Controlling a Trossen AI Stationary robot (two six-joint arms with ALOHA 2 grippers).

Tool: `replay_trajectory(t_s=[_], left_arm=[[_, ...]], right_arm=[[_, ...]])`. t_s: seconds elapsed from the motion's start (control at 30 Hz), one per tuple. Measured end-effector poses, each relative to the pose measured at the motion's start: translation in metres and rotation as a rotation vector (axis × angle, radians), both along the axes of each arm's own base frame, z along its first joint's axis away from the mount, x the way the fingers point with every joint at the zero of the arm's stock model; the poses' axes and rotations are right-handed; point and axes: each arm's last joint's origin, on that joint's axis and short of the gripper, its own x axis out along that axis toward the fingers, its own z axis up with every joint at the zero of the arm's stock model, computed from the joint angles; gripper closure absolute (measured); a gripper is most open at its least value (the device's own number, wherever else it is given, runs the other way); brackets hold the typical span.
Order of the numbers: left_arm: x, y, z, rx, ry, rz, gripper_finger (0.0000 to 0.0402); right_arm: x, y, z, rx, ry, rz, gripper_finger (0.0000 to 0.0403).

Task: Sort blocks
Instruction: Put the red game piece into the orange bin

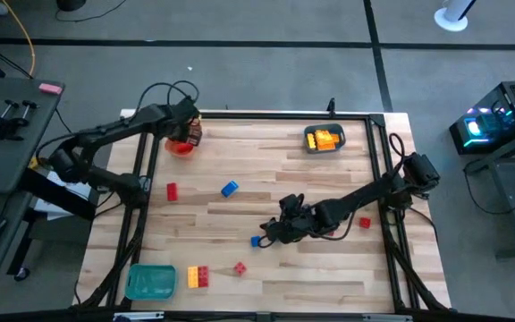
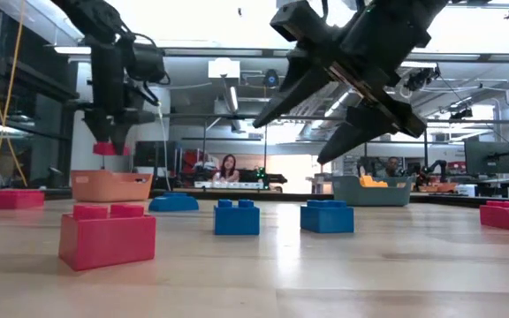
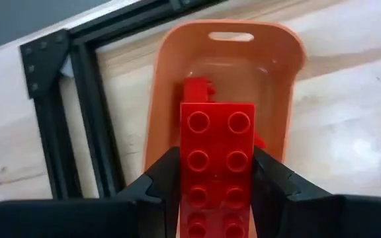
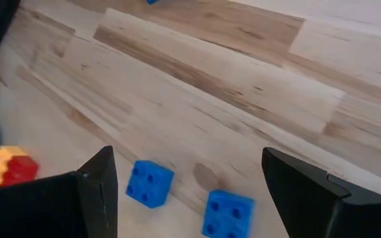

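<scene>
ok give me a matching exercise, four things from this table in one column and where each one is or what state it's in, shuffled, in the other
Things:
1. left gripper
2. right gripper
3. orange tray
4. green tray

States or places:
a. open, above two blue blocks
b. at the table's near left corner in the high view
c. shut on a red block
d. directly under the held red block, with another red piece inside

Pairs: 1-c, 2-a, 3-d, 4-b
</scene>
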Motion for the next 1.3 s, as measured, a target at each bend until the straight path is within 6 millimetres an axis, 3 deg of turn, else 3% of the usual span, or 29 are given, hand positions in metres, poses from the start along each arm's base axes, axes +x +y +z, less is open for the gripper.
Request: replay_trajectory(t_s=[0.1, 0.37, 0.6, 0.77, 0.93, 1.0, 1.1, 1.2, 1.3], left_arm=[[0.002, 0.005, -0.006, -0.019, 0.012, -0.023, 0.0278], [0.009, 0.017, 0.01, 0.029, -0.022, -0.05, 0.0141], [0.021, 0.011, 0.025, -0.034, -0.187, -0.038, 0.012], [0.049, -0.035, 0.028, -0.104, -0.23, -0.149, 0.0121], [0.068, -0.113, 0.029, -0.069, -0.149, -0.244, 0.0122], [0.06, -0.146, 0.026, -0.011, -0.07, -0.216, 0.0122], [0.037, -0.18, 0.013, 0.056, 0.014, -0.1, 0.0122], [0.015, -0.197, -0.005, 0.036, 0.004, 0.02, 0.0122], [0.001, -0.201, -0.025, -0.018, -0.05, 0.129, 0.0122]], right_arm=[[0.001, 0.001, 0.0, 0.012, -0.006, 0.006, 0.0145], [0.001, 0.001, 0.0, 0.012, -0.005, 0.008, 0.0145], [0.0, 0.002, 0.0, 0.013, 0.01, 0.054, 0.0145], [-0.004, 0.013, -0.001, 0.014, 0.04, 0.17, 0.0145], [-0.009, 0.022, -0.001, 0.002, 0.061, 0.219, 0.0145], [-0.011, 0.025, -0.002, 0.001, 0.067, 0.228, 0.0145], [-0.012, 0.028, -0.002, 0.002, 0.069, 0.238, 0.0145], [-0.012, 0.028, -0.002, -0.003, 0.071, 0.247, 0.0145], [-0.012, 0.028, -0.002, -0.013, 0.073, 0.259, 0.0145]])
